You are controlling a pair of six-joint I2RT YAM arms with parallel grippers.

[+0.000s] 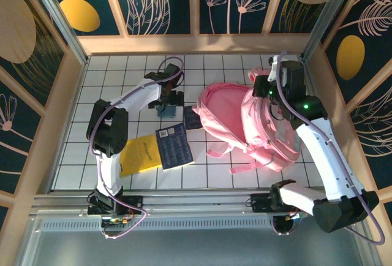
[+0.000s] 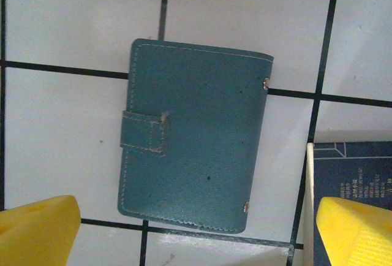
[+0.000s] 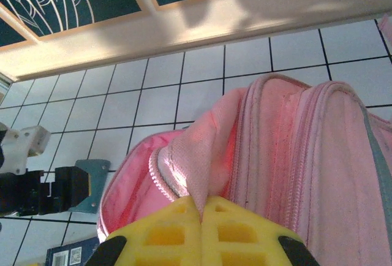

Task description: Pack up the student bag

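Gaping above a teal wallet (image 2: 196, 137) is the left pincer (image 2: 196, 232); the right pincer (image 3: 202, 212) pinches the student bag (image 3: 306, 155).

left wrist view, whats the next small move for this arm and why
Probably lower the left gripper and close on the teal wallet: its open yellow fingers flank the wallet, flat on the table, while the right gripper pinches the student bag rim open.

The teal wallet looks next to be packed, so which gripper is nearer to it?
Left. The left gripper hangs open directly over the teal wallet; the right gripper is across the table, shut on fabric of the student bag.
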